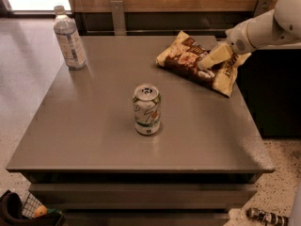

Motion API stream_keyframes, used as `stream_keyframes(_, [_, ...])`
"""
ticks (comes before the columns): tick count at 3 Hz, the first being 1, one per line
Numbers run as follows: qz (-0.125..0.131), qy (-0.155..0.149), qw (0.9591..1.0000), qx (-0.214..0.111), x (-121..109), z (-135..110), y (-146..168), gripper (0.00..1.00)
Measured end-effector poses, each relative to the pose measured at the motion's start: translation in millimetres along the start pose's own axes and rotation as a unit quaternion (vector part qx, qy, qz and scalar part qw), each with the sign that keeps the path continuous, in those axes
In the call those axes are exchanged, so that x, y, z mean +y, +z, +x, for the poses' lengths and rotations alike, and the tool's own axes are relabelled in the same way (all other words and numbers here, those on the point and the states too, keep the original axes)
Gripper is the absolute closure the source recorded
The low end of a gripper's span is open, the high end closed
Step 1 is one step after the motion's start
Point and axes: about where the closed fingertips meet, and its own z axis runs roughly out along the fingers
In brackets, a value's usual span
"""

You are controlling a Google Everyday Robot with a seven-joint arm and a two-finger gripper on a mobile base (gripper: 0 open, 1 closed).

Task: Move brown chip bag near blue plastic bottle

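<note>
Camera view of the counter, read left to right. Far to the left of the gripper, near the counter's back left corner, stands the blue plastic bottle, upright, white cap on, well apart from everything else. Between bottle and gripper, but nearer the front edge, a green-and-white soda can stands upright near the counter's middle, apart from both. Directly beneath the gripper, at the back right of the counter, lies the brown chip bag. It is flat, with its dark brown middle showing and its tan-yellow ends pointing left-rear and right-front, the right end close to the counter's right edge. The gripper reaches in from the right, angled down and leftward, with its tip over the bag's middle. It appears to touch the bag's upper face, though contact is not certain. Whether the gripper is wide or narrow cannot be told from this view. The white arm carrying it enters from the upper right.
</note>
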Motion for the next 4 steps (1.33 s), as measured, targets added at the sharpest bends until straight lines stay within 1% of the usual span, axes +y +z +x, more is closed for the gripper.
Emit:
stream_keyframes(1, [-0.039,0.018,0.9989,-0.016,10,-4,24,0.00])
stream_keyframes(2, [-0.081,-0.006,0.9966,-0.016,57,-37,27,0.02])
stream_keyframes(3, [-0.099,-0.035,0.9945,-0.007,86,-62,25,0.23])
stream_keyframes(4, [-0.100,-0.035,0.9943,-0.007,87,-62,27,0.46])
